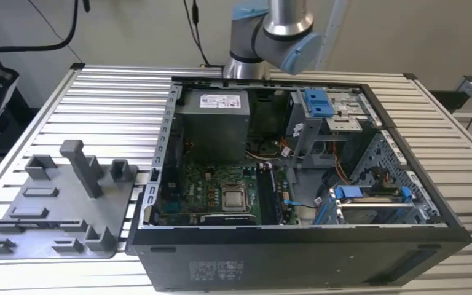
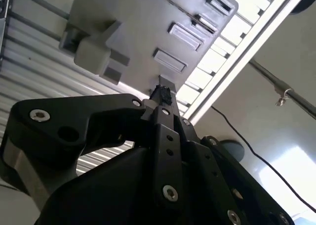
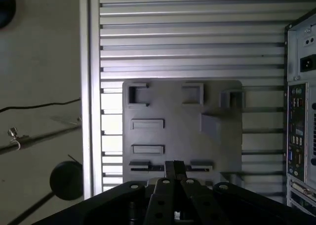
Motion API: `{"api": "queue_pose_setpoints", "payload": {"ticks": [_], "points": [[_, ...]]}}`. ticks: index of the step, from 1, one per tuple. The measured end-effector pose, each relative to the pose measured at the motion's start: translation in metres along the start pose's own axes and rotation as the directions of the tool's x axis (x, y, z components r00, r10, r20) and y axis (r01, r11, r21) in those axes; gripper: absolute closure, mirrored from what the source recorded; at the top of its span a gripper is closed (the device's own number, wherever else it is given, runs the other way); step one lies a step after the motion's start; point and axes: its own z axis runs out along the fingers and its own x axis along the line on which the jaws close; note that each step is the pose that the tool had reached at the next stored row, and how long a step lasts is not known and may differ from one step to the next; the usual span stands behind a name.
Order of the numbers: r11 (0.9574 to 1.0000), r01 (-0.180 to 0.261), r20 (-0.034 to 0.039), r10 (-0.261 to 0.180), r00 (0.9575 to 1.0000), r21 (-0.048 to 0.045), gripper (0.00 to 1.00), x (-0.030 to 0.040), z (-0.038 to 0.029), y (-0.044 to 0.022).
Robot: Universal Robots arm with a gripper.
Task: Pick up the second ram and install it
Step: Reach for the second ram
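In both wrist views my gripper (image 2: 162,94) (image 3: 174,166) hangs well above the grey holder tray (image 3: 182,136) (image 2: 148,27), over its edge with the narrow slots. Its two fingers are pressed together, with nothing between them that I can make out. The second ram is in view: a thin dark stick sits in the tray's slotted holders. In the exterior view the open computer case (image 1: 302,252) lies on the table with its motherboard (image 1: 211,190) exposed. Dark memory slots (image 1: 270,195) run beside the processor socket, and I cannot tell what sits in them.
The arm's base (image 1: 273,37) rises behind the case. Upright posts (image 1: 80,166) stand on the tray. Inside the case are a power supply (image 1: 213,120) and blue-handled drive cages (image 1: 367,193). The slatted table (image 1: 113,104) ends just past the tray, with cables beyond its edge (image 3: 91,111).
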Motion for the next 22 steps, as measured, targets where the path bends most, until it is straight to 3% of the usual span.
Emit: {"api": "queue_pose_setpoints", "payload": {"ticks": [8,22], "points": [[1.0,0.0,-0.0002,0.0,1.0,0.0,0.89,-0.0026,0.0002,-0.0155],[1.0,0.0,-0.0002,0.0,1.0,0.0,0.89,-0.0049,0.0006,-0.0354]]}}
